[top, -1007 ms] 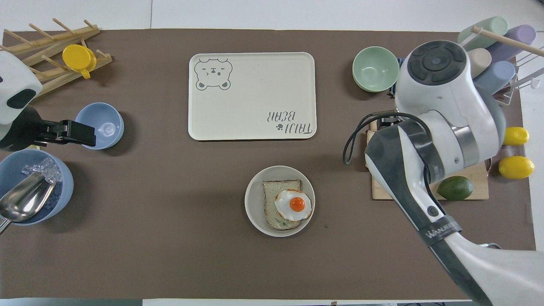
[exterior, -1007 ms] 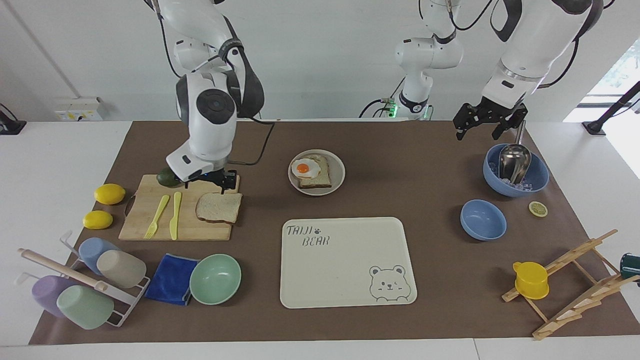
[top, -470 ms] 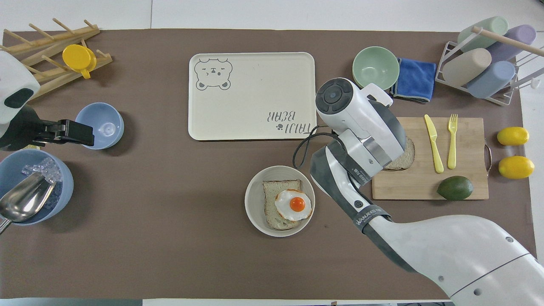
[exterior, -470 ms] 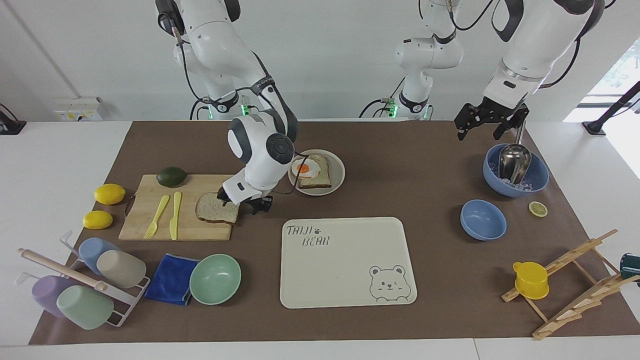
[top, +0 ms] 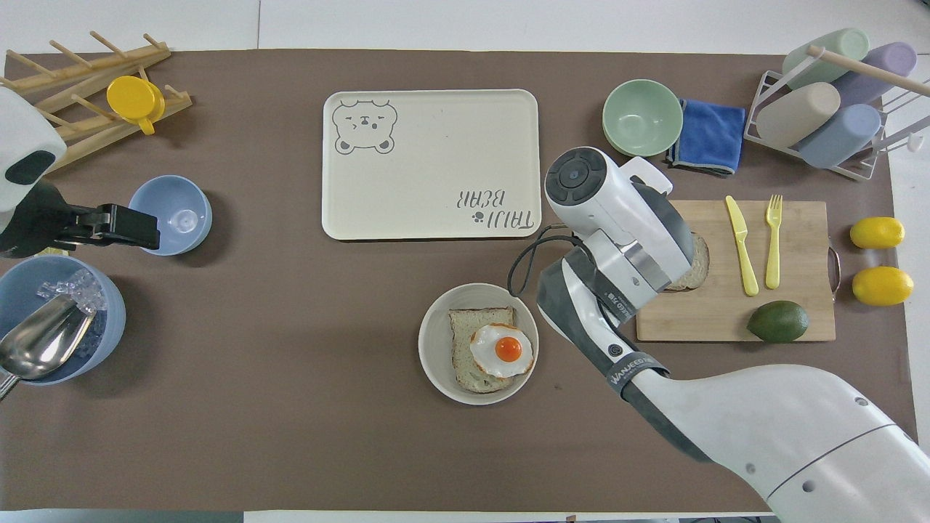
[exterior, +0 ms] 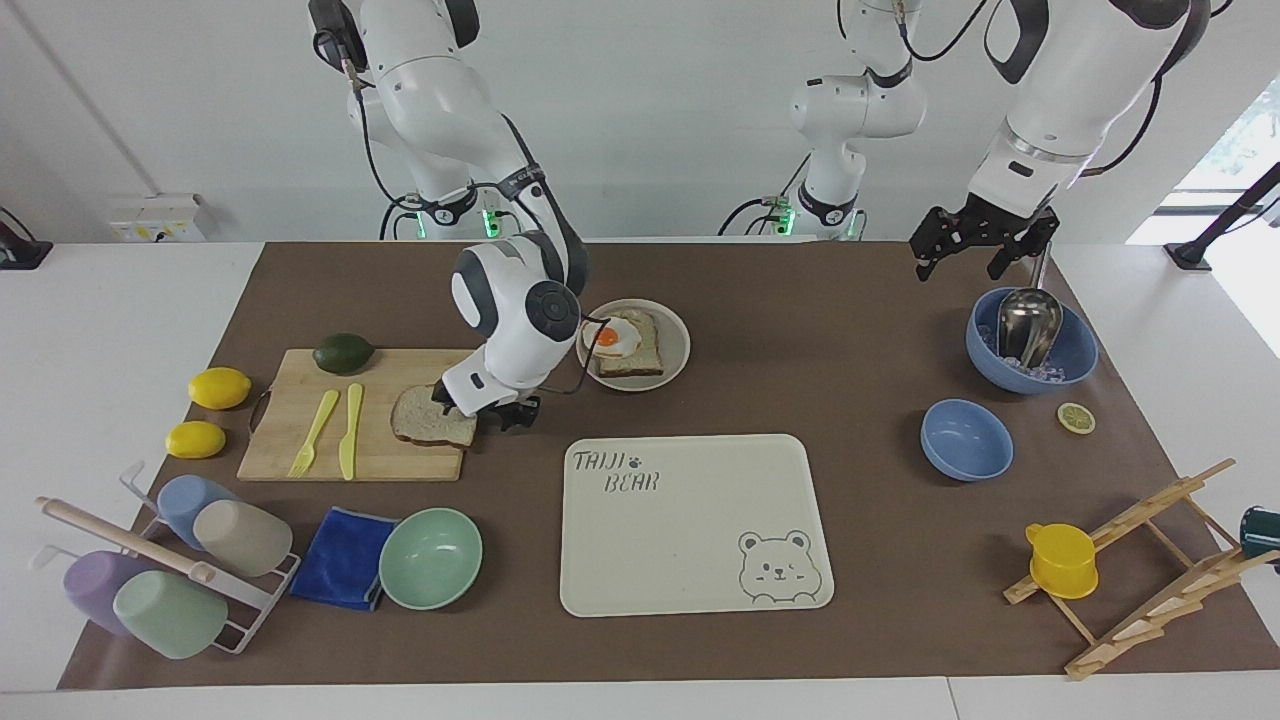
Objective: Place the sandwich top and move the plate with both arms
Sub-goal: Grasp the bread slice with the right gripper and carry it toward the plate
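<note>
The sandwich top [exterior: 428,430] [top: 695,263], a plain brown slice, lies flat on the wooden cutting board [exterior: 300,450] at the right arm's end of the table. My right gripper [exterior: 480,408] is down low at the slice's edge that faces the plate, open, one finger over the bread and the other past the board's edge. In the overhead view the wrist hides those fingers and most of the slice. The plate [exterior: 680,345] [top: 436,341] holds a slice with a fried egg [exterior: 612,337]. My left gripper [exterior: 958,265] [top: 138,226] waits open above the big blue bowl [exterior: 1075,355].
The cream bear tray [exterior: 695,520] lies farther from the robots than the plate. A yellow knife [exterior: 350,430], fork and avocado [exterior: 343,353] share the board; lemons, cup rack, blue cloth and mint bowl [exterior: 430,558] surround it. A small blue bowl [exterior: 965,440] and wooden rack stand at the left arm's end.
My right arm swung from over the board's robot-side edge across and down to the bread's plate-side edge, then settled slightly lower. The left arm barely moved.
</note>
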Tool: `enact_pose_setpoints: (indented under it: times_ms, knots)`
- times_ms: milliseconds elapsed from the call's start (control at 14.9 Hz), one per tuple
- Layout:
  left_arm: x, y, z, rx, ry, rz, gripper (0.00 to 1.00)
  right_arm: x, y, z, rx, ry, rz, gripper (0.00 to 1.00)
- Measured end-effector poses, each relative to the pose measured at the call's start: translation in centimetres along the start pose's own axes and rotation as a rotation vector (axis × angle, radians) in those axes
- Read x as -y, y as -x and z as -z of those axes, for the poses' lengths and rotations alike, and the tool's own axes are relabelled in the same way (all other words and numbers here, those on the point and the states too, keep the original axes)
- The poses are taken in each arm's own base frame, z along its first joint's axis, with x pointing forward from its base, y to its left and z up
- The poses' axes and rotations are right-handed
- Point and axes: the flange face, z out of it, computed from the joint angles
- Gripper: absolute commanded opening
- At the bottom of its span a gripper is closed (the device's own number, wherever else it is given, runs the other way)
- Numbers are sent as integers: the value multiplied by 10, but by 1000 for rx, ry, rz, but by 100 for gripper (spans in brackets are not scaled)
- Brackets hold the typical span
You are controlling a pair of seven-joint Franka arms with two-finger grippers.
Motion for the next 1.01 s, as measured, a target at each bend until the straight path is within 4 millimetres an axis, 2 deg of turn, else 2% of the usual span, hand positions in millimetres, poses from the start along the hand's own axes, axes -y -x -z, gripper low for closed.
enact_pose_setpoints:
  times_ms: [739, 806, 1007]
  knots:
    - [2, 0, 0, 0, 0, 4, 100, 6, 13, -18, 23, 13, 24, 100]
    - [2, 0, 0, 0, 0, 4, 100, 6, 15, -20, 25, 14, 27, 96]
    - [2, 0, 0, 0, 0, 3, 100, 5, 18, -20, 25, 15, 28, 70]
